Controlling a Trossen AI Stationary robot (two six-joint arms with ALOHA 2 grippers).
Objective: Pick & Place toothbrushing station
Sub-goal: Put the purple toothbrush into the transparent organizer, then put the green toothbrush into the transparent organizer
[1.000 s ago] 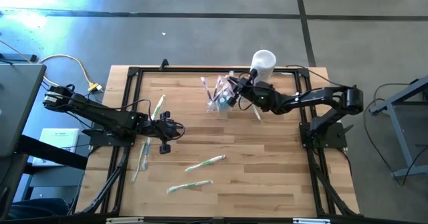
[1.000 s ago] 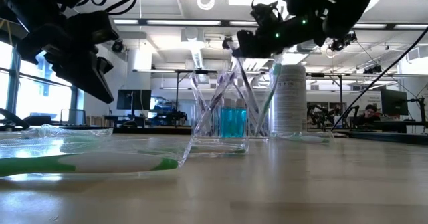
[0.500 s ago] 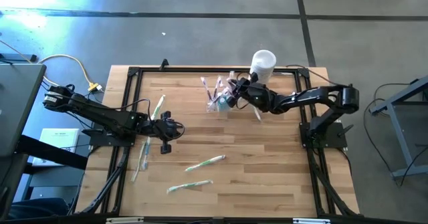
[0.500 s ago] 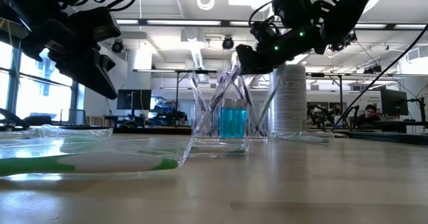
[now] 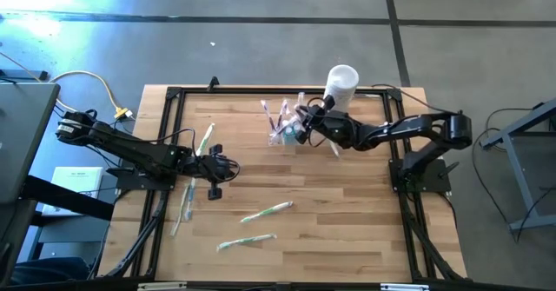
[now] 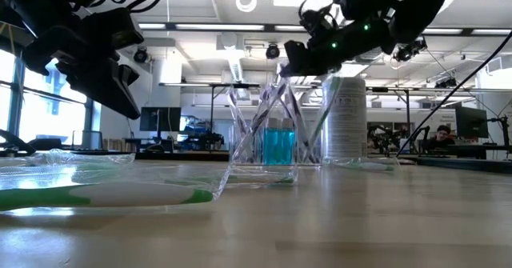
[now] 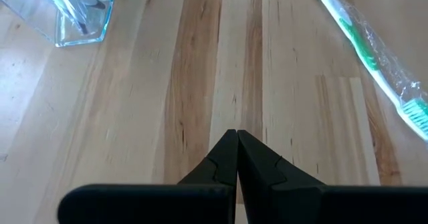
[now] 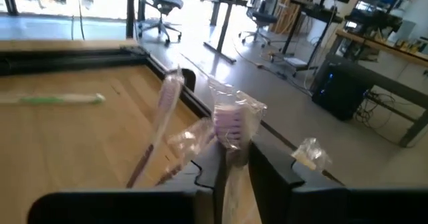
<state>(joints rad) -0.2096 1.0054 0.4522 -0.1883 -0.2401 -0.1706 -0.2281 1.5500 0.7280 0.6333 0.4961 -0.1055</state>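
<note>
the pale wooden slatted table with its black metal frame (image 5: 347, 213) fills the high view. the dark left arm reaches in from the table's left side, and its left gripper (image 5: 228, 167) hangs over bare wood with the fingers (image 7: 226, 158) pressed together, holding nothing. the dark right arm stretches from the right side toward the far edge, and its right gripper (image 5: 301, 117) sits above the station; in the right wrist view its fingers (image 8: 257, 167) stand slightly apart with a wrapped purple-bristled toothbrush (image 8: 231, 127) between them, but i cannot tell whether they grip it.

the tall white cylindrical container (image 5: 341, 84) stands at the far edge, just beside the right arm. the small clear see-through plastic toothbrushing station with upright compartments (image 5: 285, 131) stands upright on the far middle of the table, near the white container, with something blue inside (image 6: 279, 146) and pinkish wrapped brushes (image 5: 266, 114) leaning out of it.

four green-and-white wrapped toothbrushes lie flat, well apart from the station: one (image 5: 204, 139) just beside the left gripper, one (image 5: 184, 201) near the left frame, one (image 5: 266, 211) mid-table, one (image 5: 247, 241) nearest the front.
</note>
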